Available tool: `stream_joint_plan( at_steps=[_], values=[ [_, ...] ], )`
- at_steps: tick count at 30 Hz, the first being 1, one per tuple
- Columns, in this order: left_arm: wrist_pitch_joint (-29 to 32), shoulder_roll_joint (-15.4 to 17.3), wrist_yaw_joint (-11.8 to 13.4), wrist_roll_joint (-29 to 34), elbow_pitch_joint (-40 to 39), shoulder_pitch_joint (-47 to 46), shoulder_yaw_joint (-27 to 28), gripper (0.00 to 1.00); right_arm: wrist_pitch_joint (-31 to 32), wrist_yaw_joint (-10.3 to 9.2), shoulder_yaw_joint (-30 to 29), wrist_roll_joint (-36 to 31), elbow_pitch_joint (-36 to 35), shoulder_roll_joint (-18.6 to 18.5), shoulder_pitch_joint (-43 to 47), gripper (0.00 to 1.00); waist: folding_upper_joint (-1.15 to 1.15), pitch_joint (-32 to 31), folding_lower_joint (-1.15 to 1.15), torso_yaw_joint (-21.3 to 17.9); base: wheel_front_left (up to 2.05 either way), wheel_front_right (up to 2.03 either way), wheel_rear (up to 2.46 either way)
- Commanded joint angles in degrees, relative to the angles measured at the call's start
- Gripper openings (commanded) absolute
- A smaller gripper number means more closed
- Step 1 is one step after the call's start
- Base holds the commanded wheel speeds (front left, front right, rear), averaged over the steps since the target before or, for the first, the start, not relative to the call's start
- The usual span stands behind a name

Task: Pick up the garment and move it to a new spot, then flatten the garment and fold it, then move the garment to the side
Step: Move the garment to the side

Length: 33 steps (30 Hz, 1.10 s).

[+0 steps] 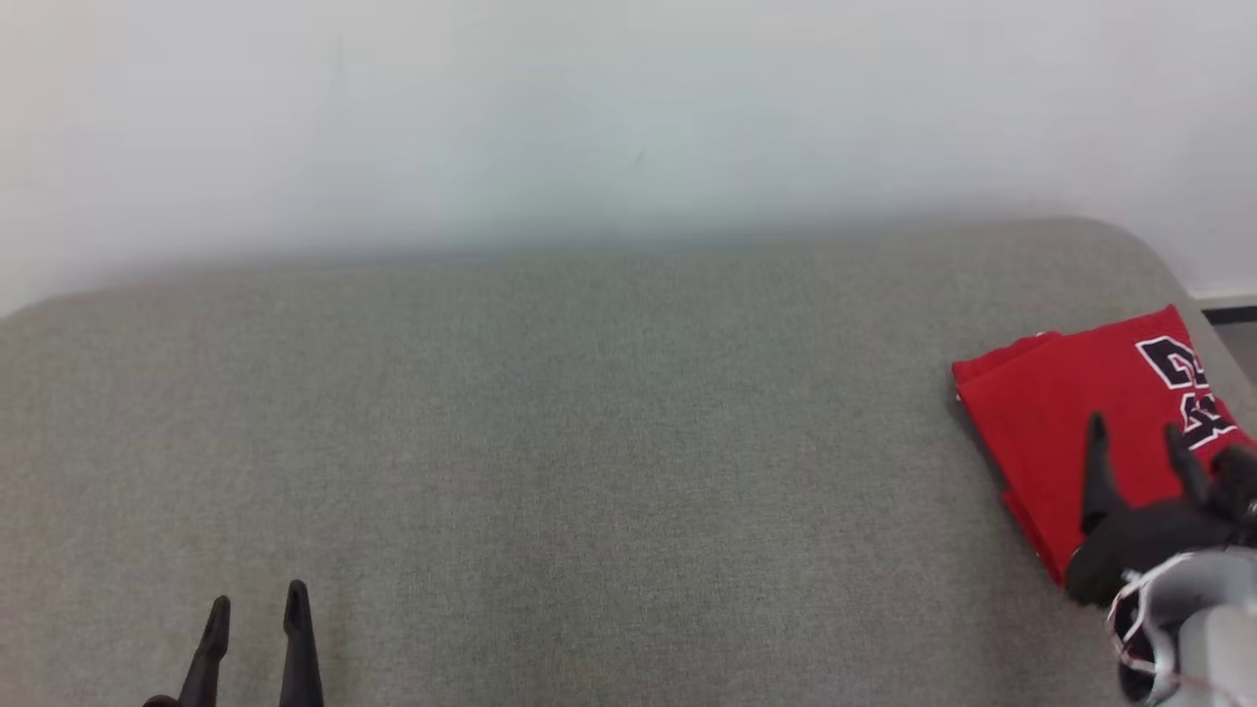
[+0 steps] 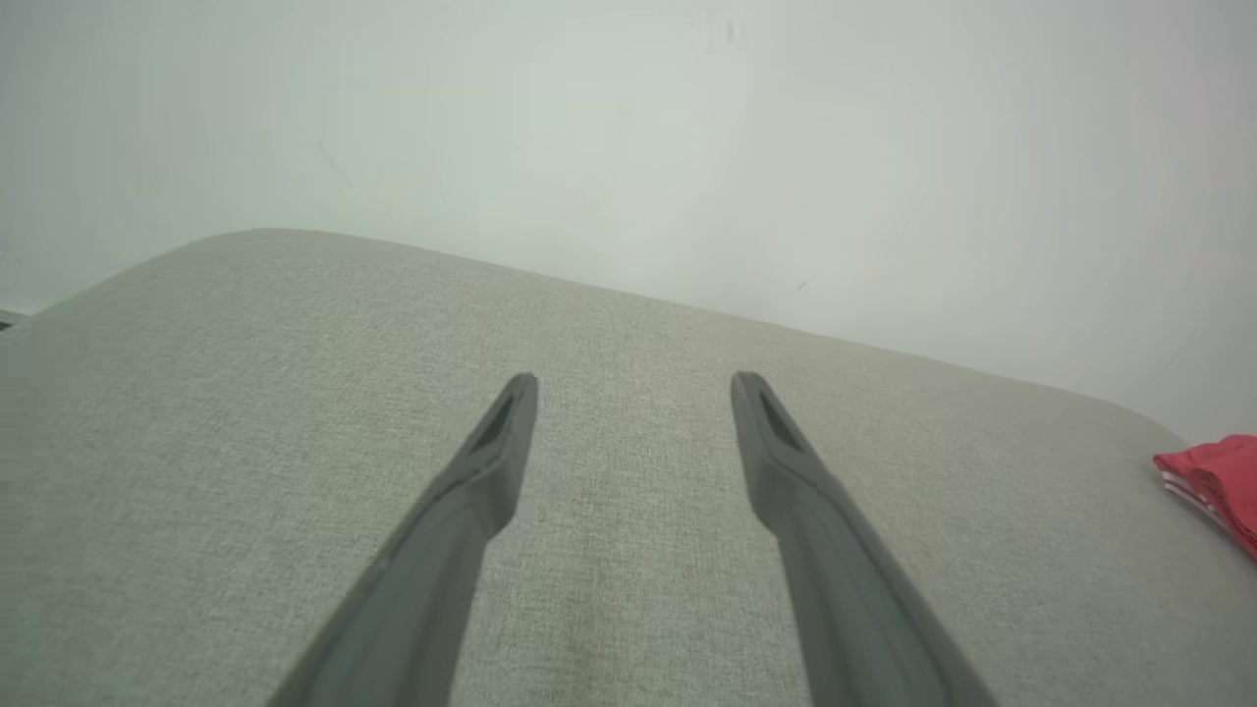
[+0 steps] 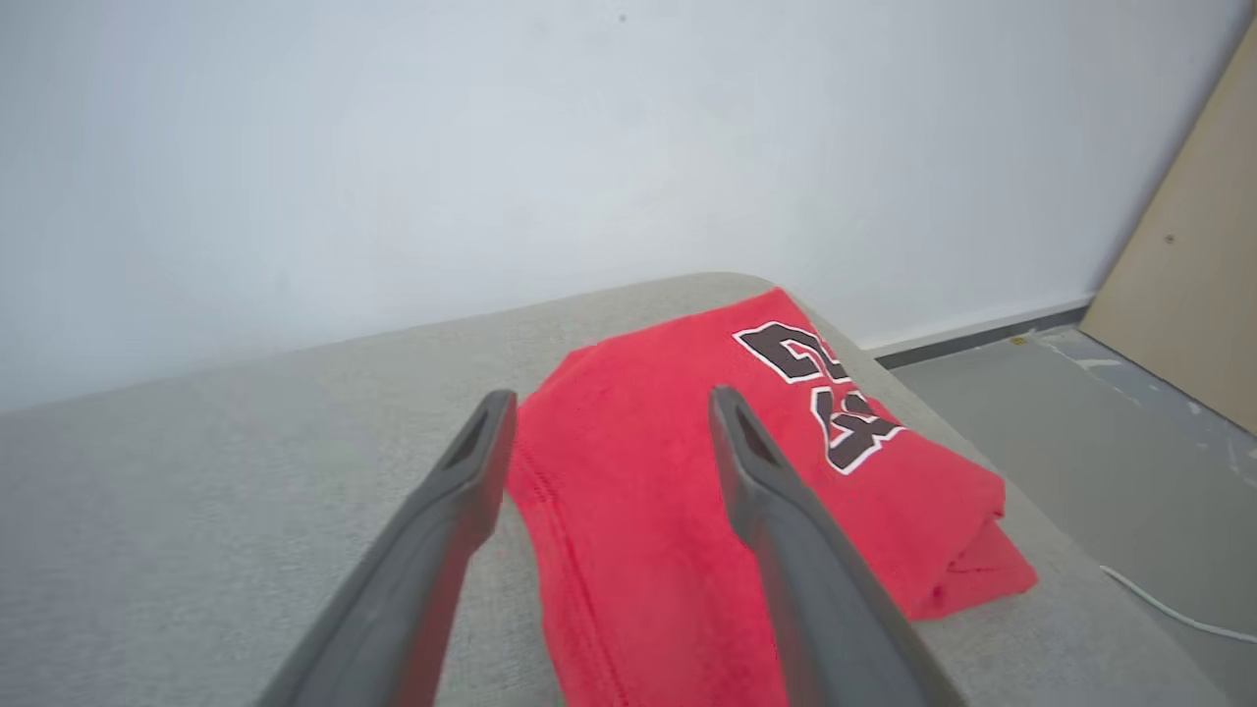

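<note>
Left gripper [image 1: 255, 609]: fingers spread wide, nothing between them; in its wrist view [image 2: 636, 383] they stand over bare cloth.
Grey surface [image 1: 589, 412]: fabric-covered, rounded far corners, running rightward from the left gripper to the garment.
Garment, seen from left hand: a red corner [image 2: 1213, 476] far off to that hand's right, well apart from it.
Garment [image 1: 1041, 412]: red, folded into a compact packet with black-and-white lettering [image 1: 1183, 388] on top. It lies at the right end of the surface, close to the edge.
Right gripper [image 1: 1134, 437]: fingers wide apart, gripping nothing.
Key relation: the garment [image 3: 884, 471] lies directly beneath and ahead of the right gripper [image 3: 609, 398]. The left finger sits over its left border and the right finger over its middle. I cannot tell if the tips touch.
Long axis: the packet runs roughly along the right fingers' direction, skewed slightly to their right.
Nearer arm: right, clearly.
Floor [image 3: 1080, 442]: bare, beyond the packet to the right hand's right.
Judgement: fold looks complete and the packet sits to the side, so the task is at or near its end.
Next move, if any: likely only a lift clear by the right arm. The risk is a finger snagging the top layer.
</note>
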Motion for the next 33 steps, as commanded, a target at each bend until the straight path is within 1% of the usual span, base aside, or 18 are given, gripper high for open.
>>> stream_joint_plan(
  at_steps=[1,3,5,6,7,8,10,15,20,33],
  values=[
    [-0.4,-0.5,0.2,-0.2,0.4,0.9,0.6,1.00,-1.3,0.04,1.5,1.5,-1.6,0.5,2.2,1.00,0.01,-2.4,0.01,-0.3,0.00,0.00,0.00],
    [-0.4,-0.8,0.4,-0.5,0.8,1.4,1.7,1.00,-3.3,0.04,4.6,3.5,-4.8,1.8,5.5,1.00,0.01,-3.1,0.01,-0.2,0.00,0.00,0.00],
    [-0.3,-1.2,0.2,-0.2,1.3,1.4,2.4,1.00,-4.9,0.04,6.8,4.9,-7.7,2.9,8.7,1.00,0.01,-3.7,0.01,0.1,0.00,0.00,0.00],
    [-0.3,-1.6,-0.2,0.4,1.7,1.5,2.8,1.00,-6.2,0.04,9.1,5.8,-10.3,3.4,11.2,1.00,0.01,-4.1,0.01,0.6,0.00,0.00,0.00],
    [-0.3,-1.8,-0.4,0.6,1.9,1.6,3.0,1.00,-6.8,0.04,10.2,6.1,-11.4,3.7,12.4,1.00,0.01,-4.3,0.01,0.9,0.00,0.00,0.00],
    [-0.3,-2.0,-0.2,1.0,1.9,1.8,3.5,1.00,-7.5,0.04,11.1,6.3,-12.4,4.0,13.3,1.00,0.01,-4.5,0.01,1.1,0.00,0.00,0.00],
    [-0.3,-2.1,-0.2,2.5,1.9,2.4,3.9,1.00,-8.4,0.04,13.3,4.5,-13.9,4.3,15.5,1.00,0.01,-5.0,0.01,1.6,0.00,0.00,0.00],
    [-0.3,-3.4,-0.7,4.2,2.1,3.4,4.9,1.00,-8.2,0.04,15.0,2.9,-15.0,5.1,19.5,1.00,0.01,-6.1,0.01,2.5,0.00,0.00,0.00],
    [-0.3,-4.2,-1.3,5.3,3.0,4.4,5.5,1.00,-7.9,0.04,15.2,3.2,-14.9,5.3,21.3,1.00,0.01,-6.4,0.01,2.6,0.00,0.00,0.00],
    [-0.3,-5.2,-2.6,6.4,4.0,4.3,6.7,1.00,-8.1,0.04,15.3,4.8,-13.9,5.3,20.8,1.00,0.01,-5.8,0.01,1.9,0.00,0.00,0.00]
  ],
)
